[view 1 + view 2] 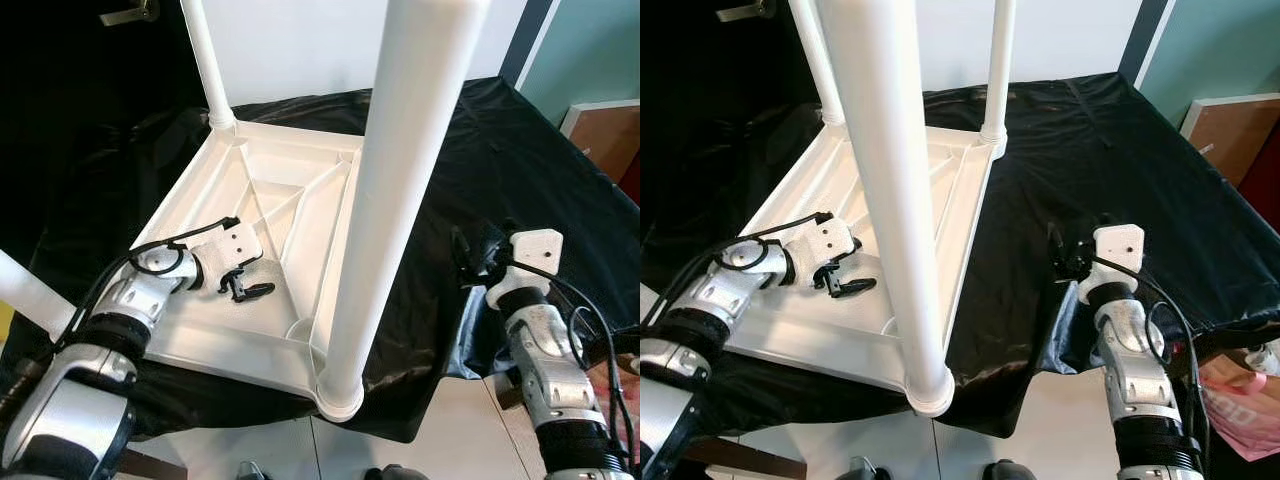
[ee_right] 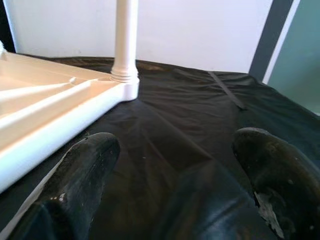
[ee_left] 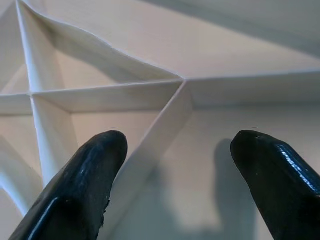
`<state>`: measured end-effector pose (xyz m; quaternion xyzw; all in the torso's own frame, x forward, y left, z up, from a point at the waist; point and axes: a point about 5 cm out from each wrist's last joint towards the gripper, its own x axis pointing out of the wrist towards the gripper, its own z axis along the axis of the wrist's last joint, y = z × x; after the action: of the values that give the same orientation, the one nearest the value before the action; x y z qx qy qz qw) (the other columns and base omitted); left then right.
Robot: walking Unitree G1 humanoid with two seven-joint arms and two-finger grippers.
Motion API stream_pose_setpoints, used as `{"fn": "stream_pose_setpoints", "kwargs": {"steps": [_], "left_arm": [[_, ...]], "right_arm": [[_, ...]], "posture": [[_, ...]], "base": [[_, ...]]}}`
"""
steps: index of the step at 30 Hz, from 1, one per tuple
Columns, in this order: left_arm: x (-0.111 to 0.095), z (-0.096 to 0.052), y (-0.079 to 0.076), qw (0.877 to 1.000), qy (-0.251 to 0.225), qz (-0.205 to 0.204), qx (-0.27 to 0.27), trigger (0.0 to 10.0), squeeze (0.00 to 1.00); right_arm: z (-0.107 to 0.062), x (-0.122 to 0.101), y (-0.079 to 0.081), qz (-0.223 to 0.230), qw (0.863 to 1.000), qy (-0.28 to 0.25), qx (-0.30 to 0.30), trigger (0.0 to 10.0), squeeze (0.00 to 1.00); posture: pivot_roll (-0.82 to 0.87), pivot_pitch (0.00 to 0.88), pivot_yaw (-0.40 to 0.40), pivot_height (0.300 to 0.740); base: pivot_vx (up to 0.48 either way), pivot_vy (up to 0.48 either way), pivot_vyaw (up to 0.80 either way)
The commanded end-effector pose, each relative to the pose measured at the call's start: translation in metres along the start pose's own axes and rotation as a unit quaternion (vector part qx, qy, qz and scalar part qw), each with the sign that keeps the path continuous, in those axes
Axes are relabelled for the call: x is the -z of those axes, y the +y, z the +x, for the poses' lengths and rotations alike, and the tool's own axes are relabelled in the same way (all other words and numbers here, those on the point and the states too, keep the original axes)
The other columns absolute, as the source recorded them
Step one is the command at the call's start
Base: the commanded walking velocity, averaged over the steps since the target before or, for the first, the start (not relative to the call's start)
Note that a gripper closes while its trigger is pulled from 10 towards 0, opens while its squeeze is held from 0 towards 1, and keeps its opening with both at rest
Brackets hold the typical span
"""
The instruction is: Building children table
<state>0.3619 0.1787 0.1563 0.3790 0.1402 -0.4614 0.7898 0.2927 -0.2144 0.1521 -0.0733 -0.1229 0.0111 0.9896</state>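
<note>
A white plastic children's table (image 1: 300,345) lies upside down on a black sheet, its ribbed underside up. White legs stand in its corners: a near leg (image 1: 400,180), a far left leg (image 1: 206,60) and a far right leg (image 1: 998,60). My left gripper (image 1: 246,286) hovers open just over the underside near the table's front left, its fingers (image 3: 85,185) above a rib junction (image 3: 182,82) with nothing between them. My right gripper (image 1: 1065,258) stands open over the black sheet, right of the table, its fingers (image 2: 80,180) empty.
The black sheet (image 1: 500,140) covers a raised surface and drapes over its front edge. A white leg-like tube (image 1: 30,290) juts in at the far left. White floor (image 1: 450,430) lies below. A brown panel (image 1: 605,135) and teal wall are at the right.
</note>
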Motion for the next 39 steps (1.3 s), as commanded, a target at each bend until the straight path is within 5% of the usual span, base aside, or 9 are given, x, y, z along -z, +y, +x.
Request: {"fn": "stream_pose_setpoints", "kwargs": {"steps": [1,14,23,24,25,30,36,39], "left_arm": [[0.008,0.001,-0.004,1.0,0.024,0.003,0.018,10.0,0.0],[0.005,0.012,0.011,0.996,0.077,-0.041,0.001,10.0,0.0],[-0.002,0.022,0.017,0.988,0.107,-0.108,-0.02,10.0,0.0],[-0.003,0.022,0.019,0.987,0.104,-0.122,-0.032,2.5,0.0],[-0.004,0.021,0.021,0.984,0.1,-0.137,-0.049,0.0,0.0],[-0.006,0.018,0.031,0.975,0.078,-0.182,-0.1,0.0,0.0],[-0.007,0.015,0.035,0.971,0.071,-0.193,-0.122,0.0,0.0],[-0.007,0.01,0.044,0.963,0.07,-0.191,-0.179,0.0,0.0]], "right_arm": [[-0.004,0.003,-0.003,0.001,1.0,0.011,0.007,10.0,0.0],[-0.012,0.003,-0.001,-0.002,1.0,0.022,0.01,10.0,0.0],[-0.027,0.004,-0.005,-0.014,0.999,0.04,0.027,10.0,0.0],[-0.027,0.003,-0.005,-0.015,0.999,0.041,0.028,10.0,0.0],[-0.027,0.002,-0.006,-0.017,0.999,0.04,0.03,10.0,0.0],[-0.024,-0.001,-0.013,-0.021,0.998,0.036,0.043,10.0,0.0],[-0.02,-0.003,-0.013,-0.022,0.998,0.033,0.045,10.0,0.0],[-0.014,-0.004,-0.011,-0.021,0.998,0.029,0.047,10.0,0.0]], "posture": [[-0.2,0.108,0.034,0.74],[-0.2,0.168,0.066,0.74],[-0.24,0.206,0.084,0.74],[-0.24,0.202,0.086,0.74],[-0.25,0.2,0.086,0.74],[-0.25,0.189,0.083,0.74],[-0.26,0.18,0.082,0.74],[-0.26,0.165,0.081,0.74]], "base": [[0.0,0.0,0.0],[0.0,0.0,0.0],[0.0,0.0,0.0],[0.0,0.0,0.0],[0.0,0.0,0.0],[0.0,0.0,0.0],[0.0,0.0,0.0],[0.0,0.0,0.0]]}}
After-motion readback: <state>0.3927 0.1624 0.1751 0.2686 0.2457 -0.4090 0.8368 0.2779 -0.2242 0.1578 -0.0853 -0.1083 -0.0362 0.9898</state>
